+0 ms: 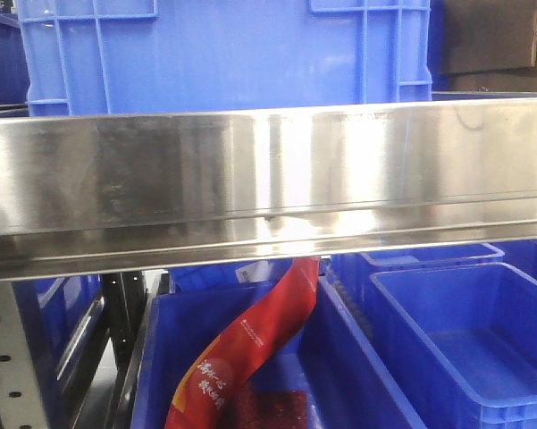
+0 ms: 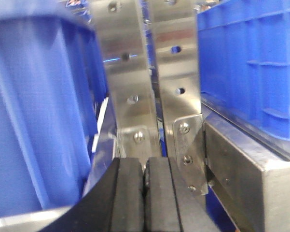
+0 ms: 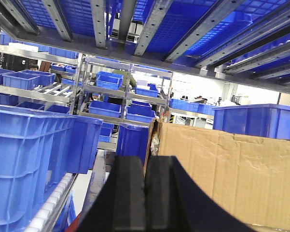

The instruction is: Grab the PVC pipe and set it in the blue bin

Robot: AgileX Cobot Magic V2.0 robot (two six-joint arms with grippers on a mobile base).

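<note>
The PVC pipe is out of view in all three views. Several blue bins show. In the front view one large bin (image 1: 223,54) stands on the upper shelf. An empty one (image 1: 491,357) sits at the lower right. Neither gripper appears in that view. My left gripper (image 2: 145,169) is shut, its black pads pressed together with nothing between them, and it faces two steel shelf uprights (image 2: 130,72). My right gripper (image 3: 145,162) is also shut and holds nothing. It points between a row of blue bins (image 3: 34,159) and a cardboard box (image 3: 227,174).
A wide steel shelf beam (image 1: 268,188) crosses the front view. Below it a blue bin (image 1: 161,357) holds a red printed bag (image 1: 250,344). Blue bins (image 2: 251,63) flank the left gripper closely. Steel shelf rails (image 3: 149,24) run overhead in the right wrist view.
</note>
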